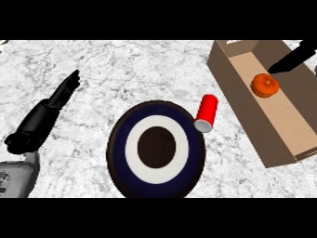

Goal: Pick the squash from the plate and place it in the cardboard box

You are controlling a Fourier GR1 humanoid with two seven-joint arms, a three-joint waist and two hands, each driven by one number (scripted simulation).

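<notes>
White-grey marbled counter (120, 69): carries all items.

Open brown cardboard box (291, 125), right side of the counter, long axis running away from the robot. It holds the squash.

Round plate (120, 144), dark blue rim, white ring, dark centre, near the middle of the counter. Nothing lies on it.

Left hand (61, 95): fingers straight and together, holding nothing, resting over the counter well to the left of the plate.

Right hand (294, 58): over the box, fingers straight and not curled round anything, tips just beside the squash. Contact cannot be judged.

Red cylinder (206, 113): on its side between plate and box, close by the plate's rim.

Small orange squash (265, 85): on the box floor, towards the far end.

Judgement: pick and placement appear done; only withdrawing the right hand from the box seems left.
</notes>
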